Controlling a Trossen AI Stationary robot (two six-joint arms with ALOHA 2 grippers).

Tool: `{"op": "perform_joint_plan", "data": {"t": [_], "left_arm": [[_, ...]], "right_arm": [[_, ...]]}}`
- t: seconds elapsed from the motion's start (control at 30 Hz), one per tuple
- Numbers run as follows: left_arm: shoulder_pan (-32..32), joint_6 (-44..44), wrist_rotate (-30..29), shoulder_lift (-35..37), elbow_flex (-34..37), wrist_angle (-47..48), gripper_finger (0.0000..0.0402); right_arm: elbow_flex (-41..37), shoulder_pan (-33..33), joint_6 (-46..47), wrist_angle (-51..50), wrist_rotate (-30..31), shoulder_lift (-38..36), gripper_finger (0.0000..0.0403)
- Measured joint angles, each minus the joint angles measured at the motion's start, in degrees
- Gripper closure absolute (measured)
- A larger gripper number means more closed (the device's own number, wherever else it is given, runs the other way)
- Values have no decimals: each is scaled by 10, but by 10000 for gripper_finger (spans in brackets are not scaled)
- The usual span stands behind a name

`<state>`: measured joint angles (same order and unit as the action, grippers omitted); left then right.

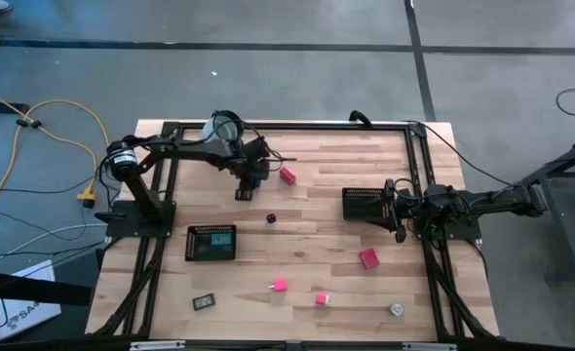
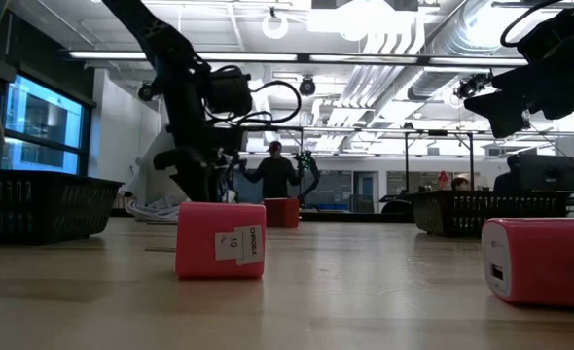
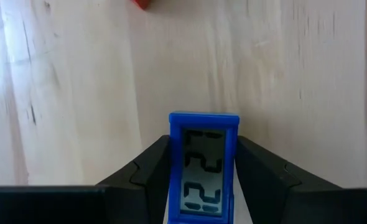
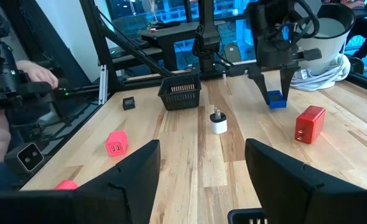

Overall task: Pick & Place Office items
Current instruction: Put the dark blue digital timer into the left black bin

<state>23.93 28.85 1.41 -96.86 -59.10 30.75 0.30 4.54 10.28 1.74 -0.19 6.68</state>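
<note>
The left gripper [image 3: 202,186] is clamped on the blue clock [image 3: 203,165] by its rigid side edges — light, slick plastic, fragile screen; right gripper [image 4: 202,180] waits wide at the counter's [image 1: 317,234] right edge.

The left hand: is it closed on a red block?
No, the left hand grips a blue clock between its fingers.
</note>
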Motion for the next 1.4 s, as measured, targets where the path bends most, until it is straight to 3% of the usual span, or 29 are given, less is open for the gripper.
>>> {"op": "perform_joint_plan", "data": {"t": [0.27, 0.73, 0.97, 1.4], "left_arm": [[-13, -27, 0, 9, -40, 76, 249], [-75, -108, -32, 110, -41, 139, 250], [-137, -176, -65, 162, -35, 185, 250], [-295, -354, -131, 271, 39, 226, 250]], "right_arm": [[0, 0, 0, 0, 0, 0, 180], [0, 0, 0, 0, 0, 0, 180], [0, 0, 0, 0, 0, 0, 180], [0, 0, 0, 0, 0, 0, 180]]}}
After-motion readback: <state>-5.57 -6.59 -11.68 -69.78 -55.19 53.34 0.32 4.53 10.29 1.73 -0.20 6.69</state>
